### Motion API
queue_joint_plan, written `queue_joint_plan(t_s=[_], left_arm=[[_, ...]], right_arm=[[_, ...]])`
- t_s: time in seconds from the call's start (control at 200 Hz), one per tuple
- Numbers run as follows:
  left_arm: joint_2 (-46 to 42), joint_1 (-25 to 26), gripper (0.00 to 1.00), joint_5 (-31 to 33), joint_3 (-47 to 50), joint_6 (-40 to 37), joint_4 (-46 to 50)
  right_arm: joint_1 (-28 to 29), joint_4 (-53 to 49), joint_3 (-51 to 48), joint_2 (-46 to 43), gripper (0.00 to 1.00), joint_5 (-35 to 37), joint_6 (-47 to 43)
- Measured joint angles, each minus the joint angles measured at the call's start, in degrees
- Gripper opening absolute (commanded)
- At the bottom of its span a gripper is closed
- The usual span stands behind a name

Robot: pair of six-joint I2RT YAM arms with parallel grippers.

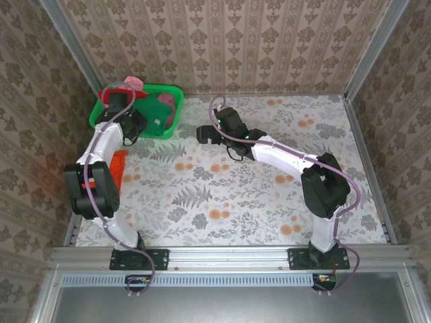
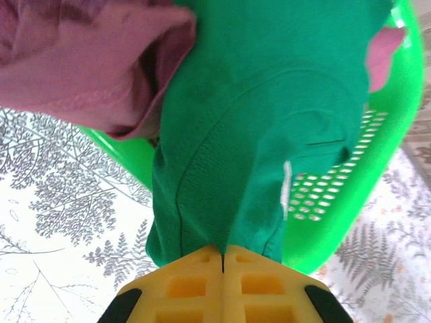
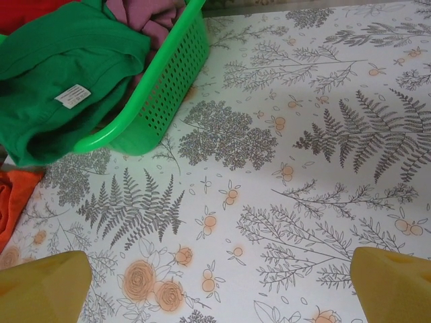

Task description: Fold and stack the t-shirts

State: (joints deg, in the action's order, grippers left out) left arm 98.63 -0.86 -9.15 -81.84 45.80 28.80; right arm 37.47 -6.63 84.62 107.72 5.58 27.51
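Yellow jaws of the left gripper (image 2: 222, 264) meet on a fold of the green shirt (image 2: 269, 121), draped over the basket (image 2: 337, 215) rim beside a pink shirt (image 2: 87, 60). The right gripper (image 3: 219, 282) gapes wide above the table (image 3: 303, 134). Risk: the thin pinch may slip, or lifting may drag the pink shirt out.

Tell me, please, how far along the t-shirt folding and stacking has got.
Little looks done: one orange-red shirt lies at the left edge of the table, whether folded I cannot tell. In hand: the left claw is shut on the green shirt at the basket rim; the right claw hangs open. Left: the pink and red shirts in the basket, then folding and stacking.
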Motion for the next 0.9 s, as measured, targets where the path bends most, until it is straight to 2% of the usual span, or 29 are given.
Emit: queue_joint_plan(t_s=[0.22,0.615,0.795,0.81,0.865,0.9], left_arm=[[-1.0,-0.3,0.0,-3.1,-7.5,-0.8,0.0],[-1.0,-0.3,0.0,-10.1,-36.7,-4.6,-1.5],[-1.0,0.2,0.0,-12.4,-41.1,-5.6,-3.0],[-0.8,0.3,0.07,-12.3,-41.1,-5.8,-2.8],[-0.4,0.5,0.42,-12.0,-41.0,-6.6,-2.0],[-0.1,0.7,0.56,-11.5,-40.4,-7.2,-1.4]], right_arm=[[0.0,0.0,0.0,0.0,1.0,0.0,0.4],[0.0,0.2,0.0,0.0,1.0,0.0,0.8],[0.0,0.2,0.0,0.0,1.0,0.0,1.0],[0.0,0.3,0.0,0.0,1.0,0.0,1.0],[0.0,0.4,0.0,0.0,1.0,0.0,1.2],[0.0,0.5,0.0,0.0,1.0,0.0,1.3]])
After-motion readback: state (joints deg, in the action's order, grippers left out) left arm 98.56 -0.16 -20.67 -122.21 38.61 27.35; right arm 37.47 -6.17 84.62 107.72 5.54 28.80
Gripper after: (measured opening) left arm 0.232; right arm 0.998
